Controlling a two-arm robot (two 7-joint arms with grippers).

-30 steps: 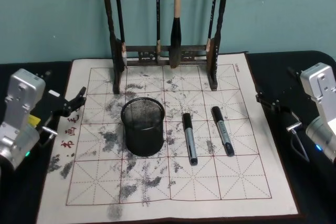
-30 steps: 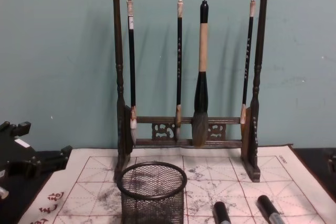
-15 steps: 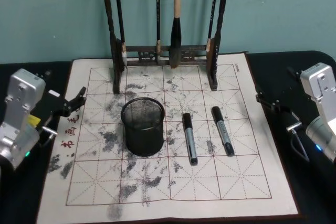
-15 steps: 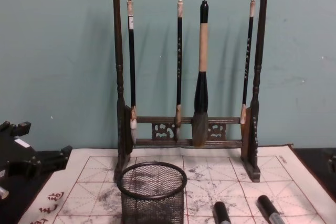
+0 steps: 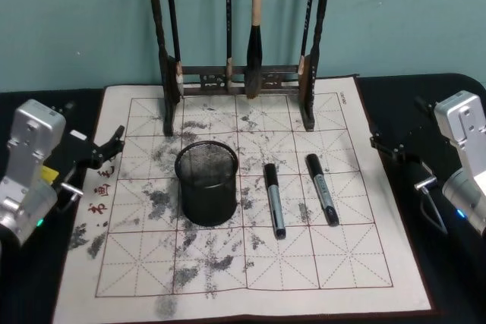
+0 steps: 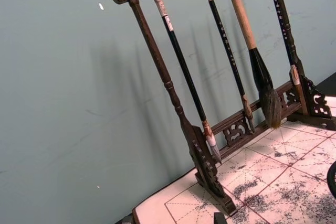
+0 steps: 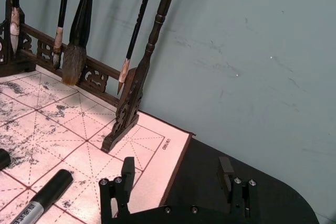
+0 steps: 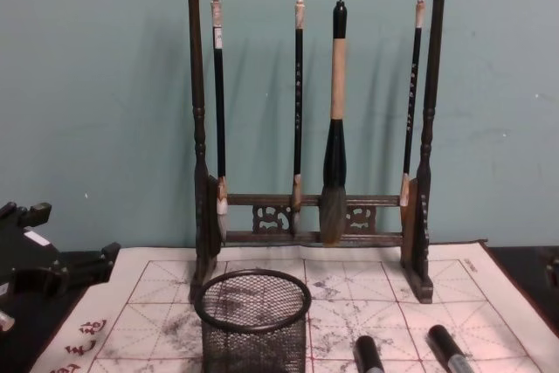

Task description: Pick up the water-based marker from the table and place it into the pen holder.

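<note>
Two black-capped markers with grey barrels lie side by side on the white red-grid mat (image 5: 334, 263). The left marker (image 5: 274, 200) is close to the pen holder; the right marker (image 5: 322, 189) shows again (image 7: 42, 195) in the right wrist view. I cannot tell which is the water-based marker. The pen holder (image 5: 207, 182), a black mesh cup, stands upright left of them. My left gripper (image 5: 95, 161) hovers open at the mat's left edge. My right gripper (image 7: 176, 171) is open over the black table, right of the mat.
A tall dark wooden brush rack (image 5: 239, 73) with several hanging brushes stands along the mat's far edge, behind the pen holder (image 8: 253, 321). A teal wall rises behind it. Grey ink smudges cover the mat; red characters mark its left margin.
</note>
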